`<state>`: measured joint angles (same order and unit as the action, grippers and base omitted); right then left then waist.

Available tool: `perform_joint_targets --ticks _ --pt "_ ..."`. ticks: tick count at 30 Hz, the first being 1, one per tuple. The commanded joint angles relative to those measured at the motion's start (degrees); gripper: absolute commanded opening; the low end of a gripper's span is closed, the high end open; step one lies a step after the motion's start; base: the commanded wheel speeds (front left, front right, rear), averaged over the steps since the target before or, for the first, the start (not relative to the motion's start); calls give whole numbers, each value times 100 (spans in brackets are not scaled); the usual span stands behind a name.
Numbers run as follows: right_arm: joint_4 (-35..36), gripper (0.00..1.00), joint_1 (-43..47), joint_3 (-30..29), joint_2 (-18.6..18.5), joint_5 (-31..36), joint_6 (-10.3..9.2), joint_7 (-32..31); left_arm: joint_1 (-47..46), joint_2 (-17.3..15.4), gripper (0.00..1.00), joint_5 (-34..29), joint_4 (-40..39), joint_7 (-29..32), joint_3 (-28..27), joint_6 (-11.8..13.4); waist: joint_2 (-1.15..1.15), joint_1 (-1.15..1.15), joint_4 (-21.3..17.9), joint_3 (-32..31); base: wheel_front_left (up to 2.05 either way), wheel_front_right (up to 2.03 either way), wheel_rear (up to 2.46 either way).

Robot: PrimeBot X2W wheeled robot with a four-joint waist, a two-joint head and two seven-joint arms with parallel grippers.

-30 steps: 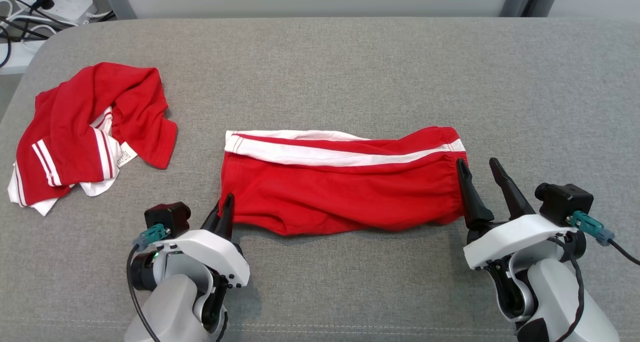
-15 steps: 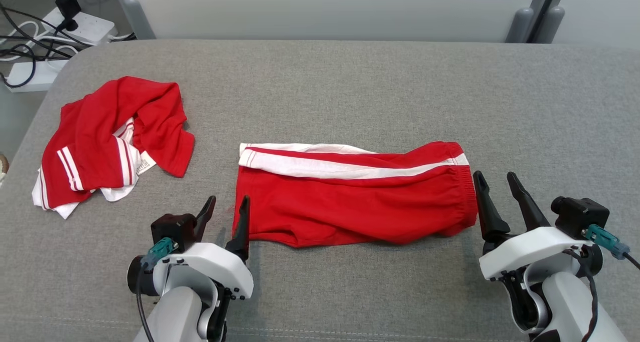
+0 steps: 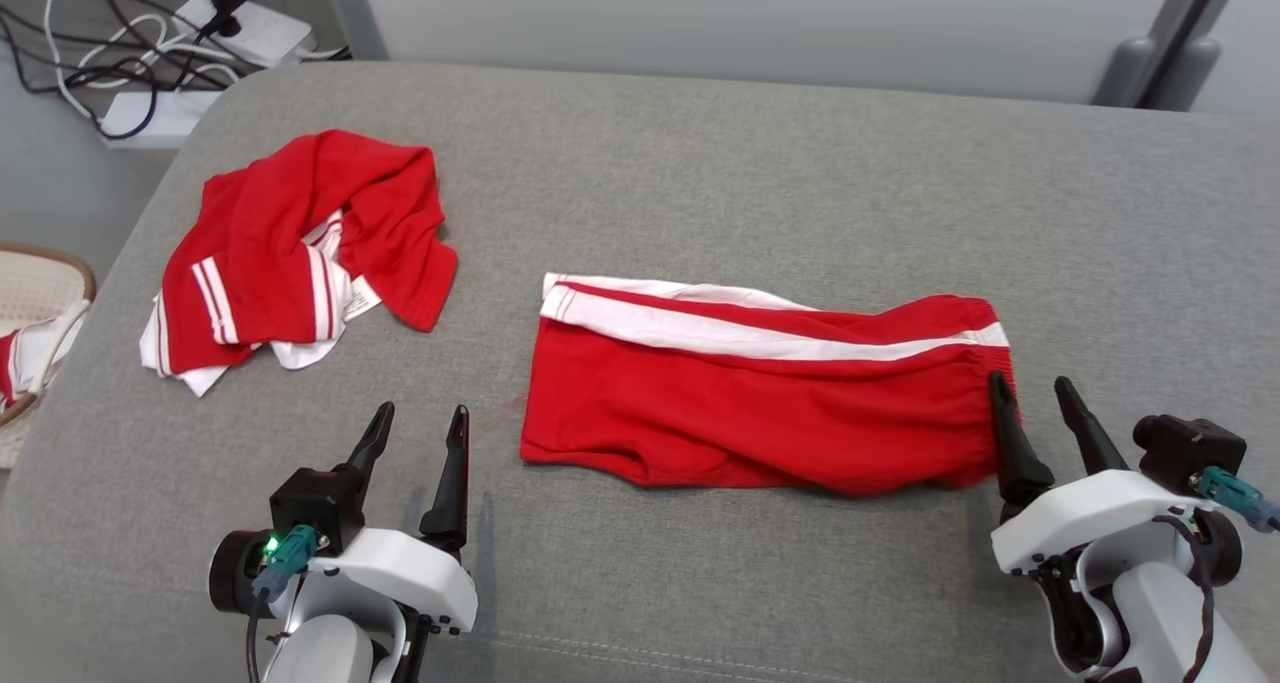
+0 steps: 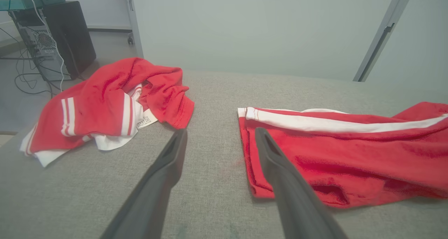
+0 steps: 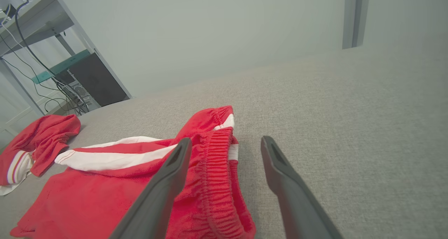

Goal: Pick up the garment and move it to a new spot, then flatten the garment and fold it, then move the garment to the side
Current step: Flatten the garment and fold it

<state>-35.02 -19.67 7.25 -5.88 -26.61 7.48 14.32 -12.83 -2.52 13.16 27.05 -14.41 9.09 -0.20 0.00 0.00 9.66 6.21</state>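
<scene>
Folded red shorts (image 3: pixel 760 413), soft knit with white stripes and a gathered waistband, are lying on the grey padded surface (image 3: pixel 700 183). The left gripper (image 3: pixel 422 411) is hovering beside the hem, jaws released; the right gripper (image 3: pixel 1028 381), jaws released too, is straddling the waistband edge.

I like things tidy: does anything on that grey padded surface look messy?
Yes. The red garment with white stripes at the far left of the grey padded surface lies crumpled, label showing, while the red shorts with a white side stripe lie folded flat in the middle.
</scene>
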Motion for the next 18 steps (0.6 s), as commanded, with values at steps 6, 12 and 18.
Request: perform_joint_targets --ticks 6,12,18 --pt "-432 100 -468 -59 -73 155 1 68 -43 -43 100 -10 -149 -59 -324 -47 0 0 334 310 0 0 0" --pt "-951 100 -653 -88 -66 206 1 68 -101 -38 100 26 -119 -59 -361 -104 0 0 496 464 0 0 0" --pt "-1363 100 -791 -50 -59 253 1 68 -122 -37 100 92 -112 -59 -317 -92 0 0 544 536 0 0 0"
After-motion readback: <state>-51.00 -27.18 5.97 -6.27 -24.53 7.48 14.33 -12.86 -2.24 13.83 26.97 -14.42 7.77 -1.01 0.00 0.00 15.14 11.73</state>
